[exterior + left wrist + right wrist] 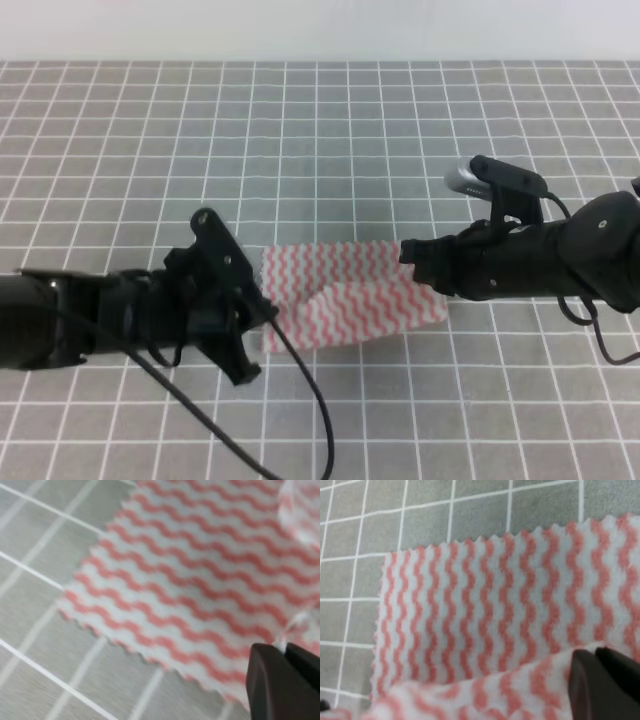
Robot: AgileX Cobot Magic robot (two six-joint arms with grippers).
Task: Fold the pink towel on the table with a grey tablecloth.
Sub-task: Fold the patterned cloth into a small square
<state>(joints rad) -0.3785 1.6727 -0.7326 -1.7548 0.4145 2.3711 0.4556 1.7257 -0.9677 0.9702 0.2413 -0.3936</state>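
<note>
Pink towel [345, 297] at mid-table, long axis running left to right, its near part lifted into a fold over the far part. Left gripper [262, 312] is closed on the towel's left near corner; right gripper [408, 252] is closed on its right edge. The table with a grey tablecloth [320, 130] lies bare on every side.

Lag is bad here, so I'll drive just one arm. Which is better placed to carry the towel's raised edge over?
Probably right. The right gripper seems pinched on the pink towel where a fold rises; the left gripper grips the opposite edge.
</note>
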